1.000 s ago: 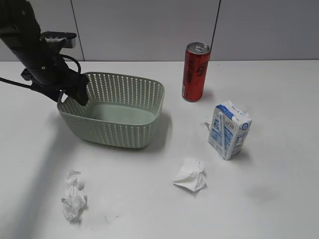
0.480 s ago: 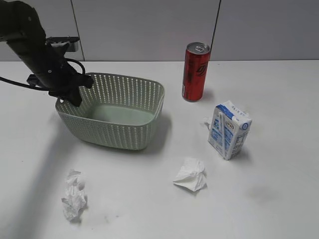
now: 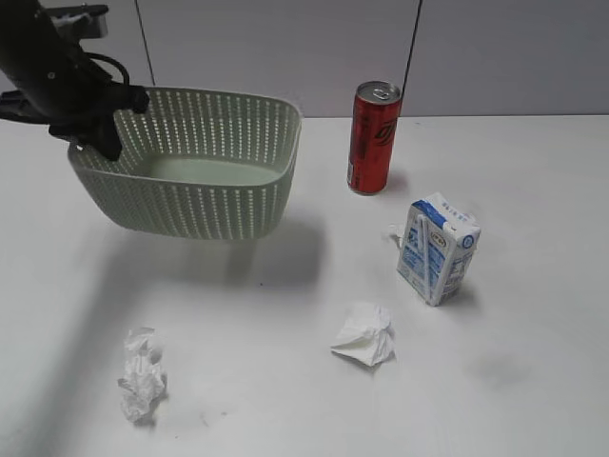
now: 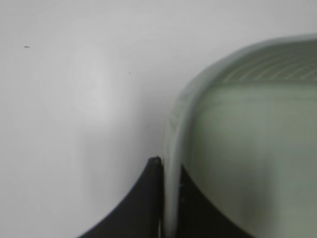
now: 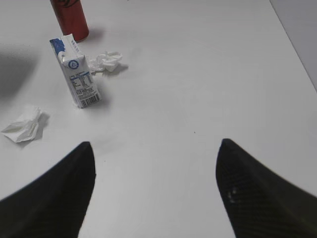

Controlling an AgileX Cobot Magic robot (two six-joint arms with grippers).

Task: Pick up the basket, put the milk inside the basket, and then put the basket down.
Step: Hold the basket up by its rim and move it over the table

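Sage-green plastic, the basket (image 3: 190, 162) hangs clear of the table (image 3: 533, 190) in the upper left of the exterior frame, casting a shadow below; that height suits loading it. Its left rim is pinched by the left gripper (image 3: 98, 133), clamped narrow on the wall. At lower centre of its wrist view, the right gripper (image 5: 154, 168) is spread wide and empty, apparently ready for the milk. Upright at right centre stands the milk (image 3: 437, 248), below the red can (image 3: 373, 137); crumpled paper balls (image 3: 364, 335) lie nearby.
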